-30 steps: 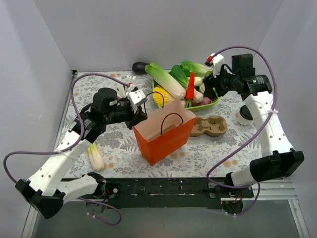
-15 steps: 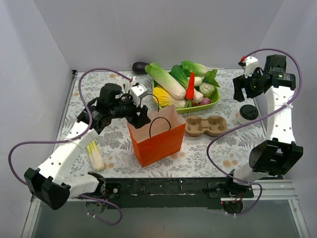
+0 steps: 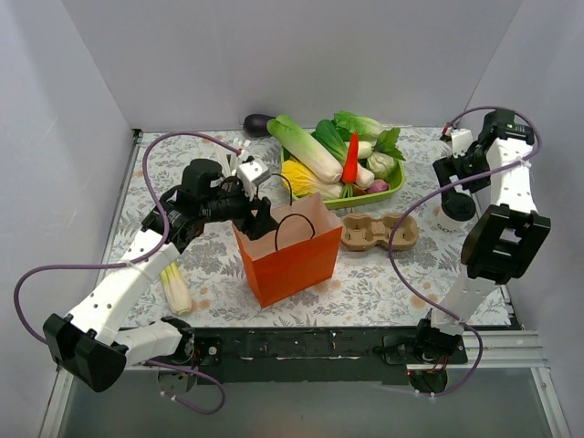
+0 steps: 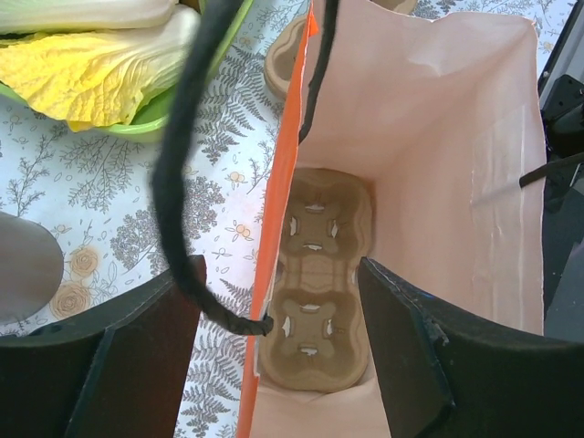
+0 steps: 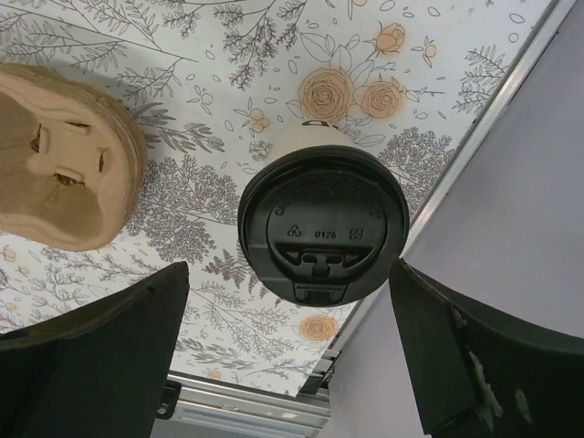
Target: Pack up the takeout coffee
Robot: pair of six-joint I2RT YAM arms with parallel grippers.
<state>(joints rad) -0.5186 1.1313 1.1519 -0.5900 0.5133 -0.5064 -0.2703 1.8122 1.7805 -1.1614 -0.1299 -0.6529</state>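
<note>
The takeout coffee (image 3: 455, 207), a cream-white paper cup with a black lid (image 5: 323, 225), stands upright near the table's right edge. My right gripper (image 3: 453, 176) hovers above it, open. In the right wrist view its fingers (image 5: 91, 356) flank the lid at a distance and touch nothing. An orange paper bag (image 3: 290, 251) stands open at the centre, and a brown pulp tray (image 4: 315, 292) lies on its bottom. My left gripper (image 4: 274, 356) is open at the bag's mouth, one finger outside the orange wall (image 4: 274, 237) and one inside. A second pulp tray (image 3: 379, 231) lies on the table right of the bag.
A green tray (image 3: 399, 188) of vegetables sits behind the bag, with a dark eggplant (image 3: 258, 123) further back. A pale leek (image 3: 175, 287) lies at the left front. The bag's black handle (image 4: 182, 164) hangs across the left wrist view. The table's metal edge (image 5: 474, 155) runs close beside the cup.
The right arm swung from the vegetable tray to above the cup, its jaws widening. The left gripper opened, and the bag shifted left and now stands more upright.
</note>
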